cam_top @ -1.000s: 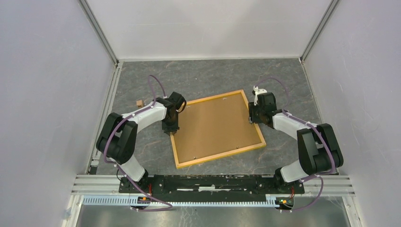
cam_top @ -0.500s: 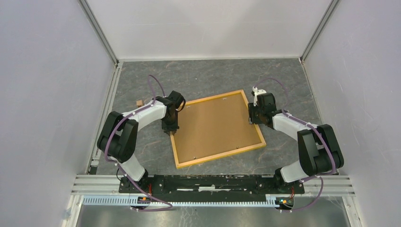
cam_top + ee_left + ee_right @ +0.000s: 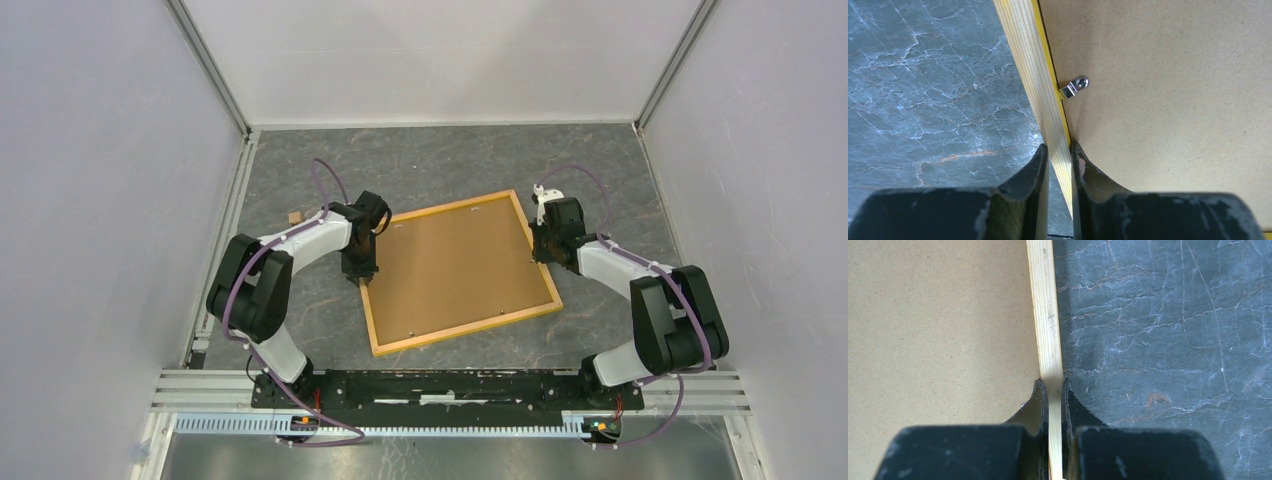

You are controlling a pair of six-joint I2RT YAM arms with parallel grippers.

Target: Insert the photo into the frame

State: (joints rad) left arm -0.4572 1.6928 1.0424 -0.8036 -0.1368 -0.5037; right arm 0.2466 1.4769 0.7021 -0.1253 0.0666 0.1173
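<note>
The frame [image 3: 470,327] of light orange-yellow wood lies back-up and slanted on the grey table, with the plain brown backing board [image 3: 455,265] inside it. The photo is hidden. My left gripper [image 3: 362,276] is shut on the frame's left rail; in the left wrist view the gripper [image 3: 1059,150] has one finger outside the rail [image 3: 1033,70] and one on the board side. My right gripper [image 3: 536,254] is shut on the right rail; in the right wrist view the gripper [image 3: 1052,385] pinches the pale rail [image 3: 1044,305] from both sides.
A small metal turn clip [image 3: 1075,87] sits on the board at the left rail, just ahead of my left fingers. A small wooden block [image 3: 295,216] lies on the table left of the left gripper. White walls enclose the table on three sides.
My right gripper has closed on the right rail. The right wrist has shifted very slightly; the frame and the left arm stay where they were.
</note>
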